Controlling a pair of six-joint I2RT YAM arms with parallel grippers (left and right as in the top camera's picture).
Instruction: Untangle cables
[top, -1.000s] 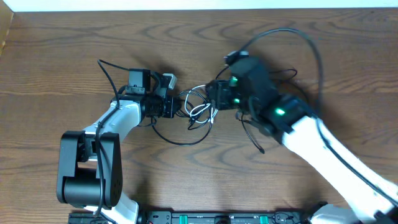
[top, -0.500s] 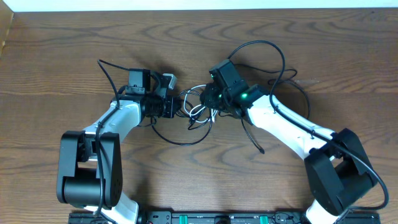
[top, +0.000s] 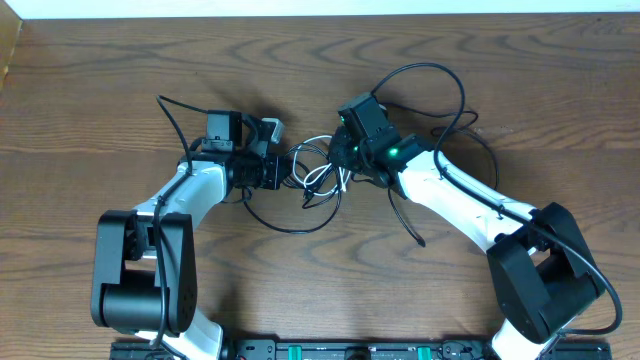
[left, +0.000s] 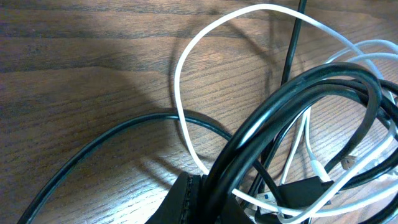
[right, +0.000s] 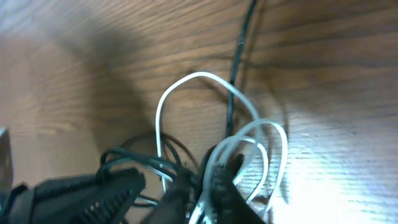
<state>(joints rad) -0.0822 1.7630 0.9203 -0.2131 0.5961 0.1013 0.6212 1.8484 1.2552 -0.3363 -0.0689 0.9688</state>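
Overhead, where are the cables (top: 320, 179)?
— Tangled in the middle of the desk (top: 100, 80). Left claw (top: 288, 171) pinches them at their 9 o'clock. Right claw (top: 345, 162) pinches them at 3 o'clock.

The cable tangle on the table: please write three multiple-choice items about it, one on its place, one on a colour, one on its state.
1. Where does the cable tangle lie?
A. between the left gripper and the right gripper
B. in the far left corner
C. near the front edge

2. What colour is the one cord unlike the others?
A. red
B. white
C. yellow

3. How do the cords lie?
A. straight and apart
B. wound on a reel
C. looped through one another

Key: 1 A, the overhead view shows both grippers meeting at it. 2 B, the white cord loops among the black cords. 3 C, the left wrist view shows the loops crossing.
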